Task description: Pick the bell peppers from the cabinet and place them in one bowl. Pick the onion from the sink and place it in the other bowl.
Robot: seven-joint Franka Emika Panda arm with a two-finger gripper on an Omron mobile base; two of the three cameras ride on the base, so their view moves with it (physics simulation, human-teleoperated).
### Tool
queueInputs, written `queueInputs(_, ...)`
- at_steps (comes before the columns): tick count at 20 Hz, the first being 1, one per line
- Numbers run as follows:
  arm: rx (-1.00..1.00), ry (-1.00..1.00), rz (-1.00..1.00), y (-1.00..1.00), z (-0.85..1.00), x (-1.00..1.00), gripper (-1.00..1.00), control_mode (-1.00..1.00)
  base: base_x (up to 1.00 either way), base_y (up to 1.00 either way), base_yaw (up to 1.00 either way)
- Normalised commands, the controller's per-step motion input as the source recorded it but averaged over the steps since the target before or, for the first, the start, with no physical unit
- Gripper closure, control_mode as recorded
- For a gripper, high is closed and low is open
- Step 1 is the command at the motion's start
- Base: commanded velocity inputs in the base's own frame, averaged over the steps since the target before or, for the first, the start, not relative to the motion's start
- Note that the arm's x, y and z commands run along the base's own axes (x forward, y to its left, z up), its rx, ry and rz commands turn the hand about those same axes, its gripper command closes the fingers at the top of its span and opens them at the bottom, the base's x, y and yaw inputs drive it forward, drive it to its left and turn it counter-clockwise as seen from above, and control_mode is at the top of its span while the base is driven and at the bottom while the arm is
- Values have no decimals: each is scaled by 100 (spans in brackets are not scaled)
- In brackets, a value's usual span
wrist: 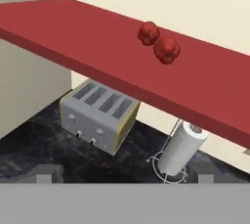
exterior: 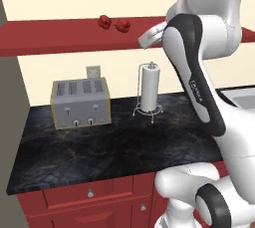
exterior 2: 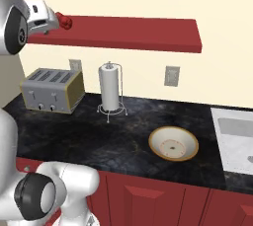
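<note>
Two dark red lumpy bell peppers (wrist: 148, 33) (wrist: 166, 50) lie side by side on top of the long red cabinet (wrist: 88, 37). In the left base view the peppers (exterior: 104, 21) (exterior: 122, 25) sit just left of my gripper (exterior: 146, 38), which hovers at cabinet height, apart from them. The gripper (wrist: 124, 176) is open wide with nothing between its fingertips (wrist: 46, 173). From the right, one pepper (exterior 2: 64, 20) peeks out beside the hand (exterior 2: 48, 20). The pale tan bowl (exterior 2: 173, 143) rests on the counter left of the sink (exterior 2: 237, 138). The onion and the other bowl are out of view.
A grey four-slot toaster (exterior: 80, 103) stands on the dark counter under the cabinet. To its right is a paper towel roll on a wire holder (exterior: 149, 88). The wall behind carries an outlet plate (exterior 2: 171, 75). Red base cabinets (exterior: 89, 197) run below the counter.
</note>
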Motion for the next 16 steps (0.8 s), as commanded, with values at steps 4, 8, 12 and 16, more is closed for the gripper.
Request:
queueInputs(4, 0, -22, 16, 0, -35, 2, -100, -100, 0, 0, 0)
queueInputs(8, 1, -10, 13, 0, -17, 21, -100, -100, 0, 0, 0)
queueInputs(12, 10, 0, 1, 0, 76, 54, -100, -100, 0, 0, 0)
queueInputs(16, 9, 2, 0, 0, 100, 57, -100, -100, 0, 0, 0)
